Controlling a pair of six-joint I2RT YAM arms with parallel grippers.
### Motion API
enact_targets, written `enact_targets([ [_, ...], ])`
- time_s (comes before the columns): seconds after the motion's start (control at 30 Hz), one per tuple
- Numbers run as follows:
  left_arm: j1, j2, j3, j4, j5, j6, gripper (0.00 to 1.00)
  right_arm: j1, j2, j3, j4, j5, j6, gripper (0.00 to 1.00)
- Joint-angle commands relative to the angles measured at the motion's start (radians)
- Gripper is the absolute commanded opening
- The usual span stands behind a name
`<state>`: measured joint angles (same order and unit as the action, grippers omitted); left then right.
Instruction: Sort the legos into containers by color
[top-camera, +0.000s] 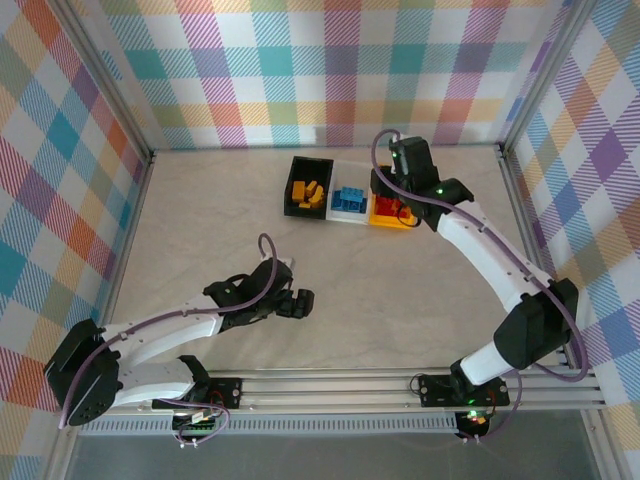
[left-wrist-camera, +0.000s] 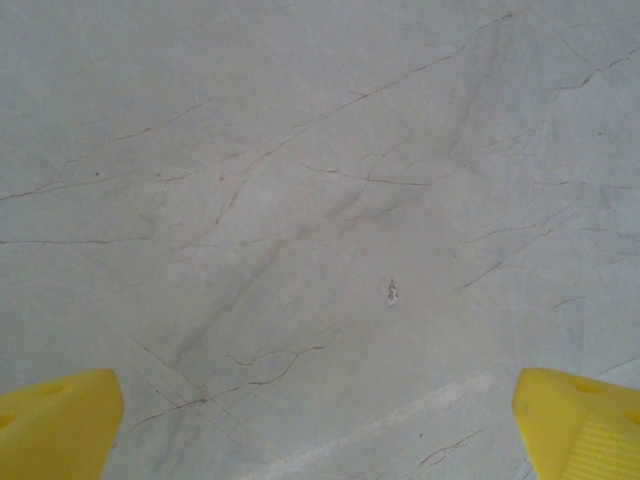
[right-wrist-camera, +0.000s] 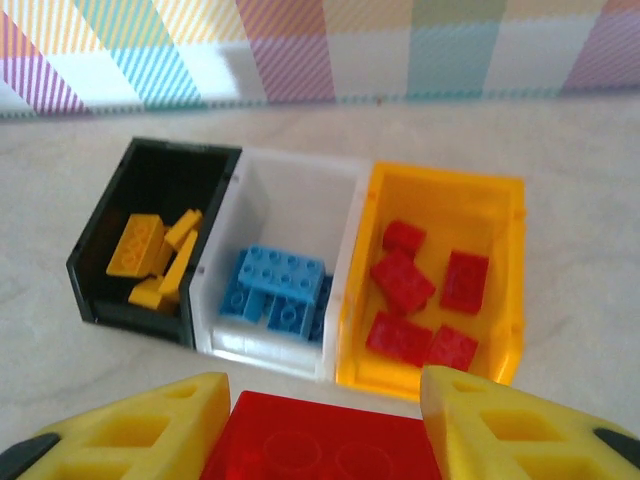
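Observation:
Three joined containers stand at the back: a black bin (right-wrist-camera: 160, 165) with yellow-orange legos (right-wrist-camera: 150, 255), a white bin (right-wrist-camera: 290, 165) with blue legos (right-wrist-camera: 280, 285), and a yellow bin (right-wrist-camera: 450, 180) with several red legos (right-wrist-camera: 420, 290). My right gripper (right-wrist-camera: 325, 400) is shut on a red lego (right-wrist-camera: 320, 445), held high up near the bins. From above, the right gripper (top-camera: 385, 195) hangs by the yellow bin (top-camera: 392, 222). My left gripper (left-wrist-camera: 320, 425) is open over bare table, its yellow fingertips (left-wrist-camera: 60, 420) wide apart. From above it sits mid-table, the left gripper (top-camera: 300, 303) pointing right.
Checked walls close off the back and both sides. The right arm (top-camera: 480, 250) arcs from its base up to the bins. The left arm (top-camera: 170, 330) lies low across the near left of the pale marbled table (top-camera: 400, 300).

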<state>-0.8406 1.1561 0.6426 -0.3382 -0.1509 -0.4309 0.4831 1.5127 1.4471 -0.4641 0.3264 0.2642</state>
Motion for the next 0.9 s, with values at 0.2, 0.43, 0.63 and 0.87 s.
enact_targets([
  [0.2, 0.013, -0.058, -0.033, -0.023, -0.023, -0.009, 1.00, -0.079, 0.192, 0.063, 0.184, 0.042, -0.065, 0.49],
  [0.43, 0.022, -0.085, -0.060, -0.036, -0.035, -0.009, 1.00, -0.184, 0.411, 0.239, 0.045, -0.073, 0.053, 0.49],
  [0.63, 0.038, -0.085, -0.069, -0.032, -0.035, -0.004, 1.00, -0.218, 0.564, 0.358, -0.028, -0.130, 0.084, 0.49],
  [0.87, 0.047, -0.064, -0.069, -0.020, -0.030, 0.006, 1.00, -0.235, 0.683, 0.455, -0.079, -0.146, 0.092, 0.48],
])
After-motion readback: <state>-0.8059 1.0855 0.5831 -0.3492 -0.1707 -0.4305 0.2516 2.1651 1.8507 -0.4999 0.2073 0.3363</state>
